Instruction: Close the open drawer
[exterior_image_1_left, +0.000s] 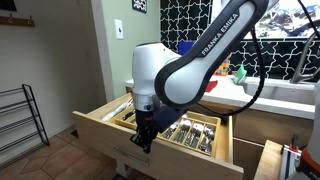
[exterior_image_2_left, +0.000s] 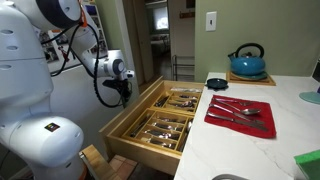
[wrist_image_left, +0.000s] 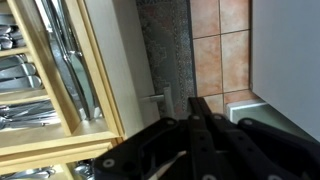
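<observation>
The wide light-wood drawer (exterior_image_1_left: 95, 128) stands pulled out, its wooden cutlery trays (exterior_image_1_left: 192, 130) full of silverware. It shows in both exterior views (exterior_image_2_left: 160, 120). My gripper (exterior_image_1_left: 143, 138) hangs just outside the drawer's flat tan front, fingers pointing down, also seen in an exterior view (exterior_image_2_left: 125, 97). In the wrist view the black fingers (wrist_image_left: 197, 102) are pressed together and hold nothing. They sit next to the small metal bar handle (wrist_image_left: 155, 98) on the tan front (wrist_image_left: 115, 70); I cannot tell whether they touch the front.
A metal wire rack (exterior_image_1_left: 20, 120) stands on the floor to one side. The white counter (exterior_image_2_left: 280, 135) carries a red mat with utensils (exterior_image_2_left: 240, 112), a blue kettle (exterior_image_2_left: 247, 62) and a dark bowl (exterior_image_2_left: 217, 82). Tiled floor (wrist_image_left: 215, 50) lies below the drawer front.
</observation>
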